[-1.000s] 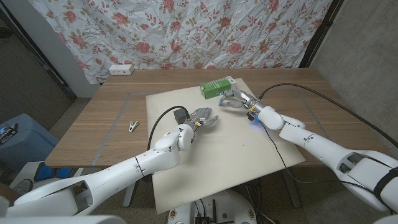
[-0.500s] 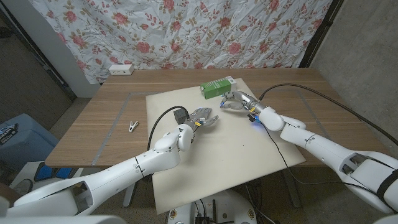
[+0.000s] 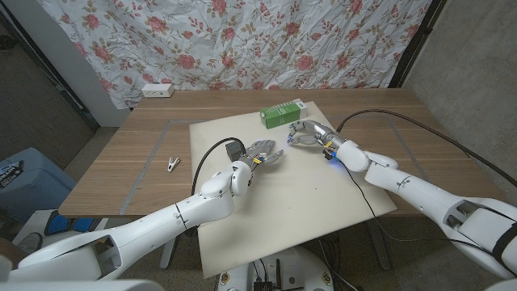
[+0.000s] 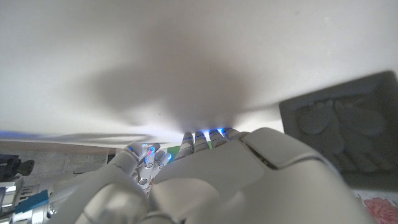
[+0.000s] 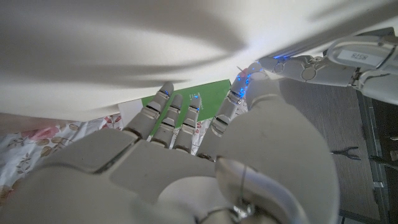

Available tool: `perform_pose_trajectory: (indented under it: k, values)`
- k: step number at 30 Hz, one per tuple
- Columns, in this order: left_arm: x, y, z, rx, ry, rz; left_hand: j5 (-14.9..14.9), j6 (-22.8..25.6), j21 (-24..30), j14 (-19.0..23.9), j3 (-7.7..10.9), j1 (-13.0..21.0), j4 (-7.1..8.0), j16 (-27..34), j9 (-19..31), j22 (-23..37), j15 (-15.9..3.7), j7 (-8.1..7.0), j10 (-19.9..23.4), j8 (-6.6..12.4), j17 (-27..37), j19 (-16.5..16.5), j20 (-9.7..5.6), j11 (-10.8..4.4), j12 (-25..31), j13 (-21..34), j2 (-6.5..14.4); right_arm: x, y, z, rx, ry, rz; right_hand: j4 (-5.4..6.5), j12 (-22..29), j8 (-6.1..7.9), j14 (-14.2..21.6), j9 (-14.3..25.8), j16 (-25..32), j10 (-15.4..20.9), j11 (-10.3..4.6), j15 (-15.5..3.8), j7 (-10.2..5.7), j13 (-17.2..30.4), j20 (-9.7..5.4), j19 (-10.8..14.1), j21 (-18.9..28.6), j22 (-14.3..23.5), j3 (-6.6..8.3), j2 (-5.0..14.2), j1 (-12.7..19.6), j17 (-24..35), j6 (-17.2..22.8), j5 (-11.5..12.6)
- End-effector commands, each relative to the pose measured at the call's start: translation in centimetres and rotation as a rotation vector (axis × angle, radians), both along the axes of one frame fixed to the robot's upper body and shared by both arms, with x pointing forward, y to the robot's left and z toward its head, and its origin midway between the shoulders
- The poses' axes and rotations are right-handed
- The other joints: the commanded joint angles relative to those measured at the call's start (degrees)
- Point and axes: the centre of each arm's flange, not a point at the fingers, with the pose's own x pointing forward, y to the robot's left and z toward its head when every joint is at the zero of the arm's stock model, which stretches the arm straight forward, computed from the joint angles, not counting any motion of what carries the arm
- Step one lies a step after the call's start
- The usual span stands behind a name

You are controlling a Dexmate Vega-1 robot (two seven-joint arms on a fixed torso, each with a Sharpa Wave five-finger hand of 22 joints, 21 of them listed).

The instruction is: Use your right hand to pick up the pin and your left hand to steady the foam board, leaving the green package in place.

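Both hands over foam board (image 3: 275,190)
Right hand (image 3: 305,136) curled beside green package (image 3: 283,113), pin too small to tell; left hand (image 3: 262,152) fingers spread, touching board.

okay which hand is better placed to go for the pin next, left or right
Can't say. The right hand hovers over the foam board beside the green package, fingers curled; the left hand sits mid-board. I can't make out the pin itself, so I can't tell which hand is better placed for it.

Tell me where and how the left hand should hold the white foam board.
Press down from above on the flat white foam board's bare middle, beside the left hand. The board lies thin and flat on the wooden table, with its near edge overhanging, so gripping or pressing that edge could tip it.
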Motion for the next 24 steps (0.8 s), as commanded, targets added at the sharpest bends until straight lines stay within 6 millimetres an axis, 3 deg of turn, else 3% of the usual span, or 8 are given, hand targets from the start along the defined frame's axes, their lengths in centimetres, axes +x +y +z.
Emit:
perform_pose_trajectory:
  k: [1, 24]
  values:
    - [0.02, -0.11, -0.28, -0.004, 0.011, 0.000, 0.5, 0.1, 0.3, 0.2, -0.24, 0.1, 0.03, 0.2, 0.2, 0.2, 0.31, 0.11, 0.2, 0.37, 0.3, 0.4, -2.86, -0.02, 0.3, 0.2, 7.0, 0.18, -0.24, -0.48, -0.020, 0.000, -0.022, 0.23, -0.1, 0.49, -0.1, 0.3, -0.1, -0.3, -0.05, -3.60, -0.05, 0.1, 0.17, -0.3, -0.1, 0.0, -0.18, 0.63, 0.2, -0.1, 0.2, 0.0]
    - [0.03, -0.27, -0.65, -0.007, 0.015, -0.004, 0.5, 0.3, 0.3, 0.4, -0.37, 0.1, 0.00, 0.1, 0.2, 0.2, 0.32, 0.15, 0.5, 0.38, 0.3, 0.6, -2.94, 0.03, 0.3, 0.2, 6.9, 0.50, -0.76, -1.06, -0.042, 0.013, -0.042, 0.36, -0.4, 0.37, -0.1, 0.3, -0.4, -0.3, 0.03, -3.55, -0.04, -0.2, 0.33, -0.6, -0.1, -0.1, -0.31, 0.70, 0.3, -0.4, 0.4, 0.0]
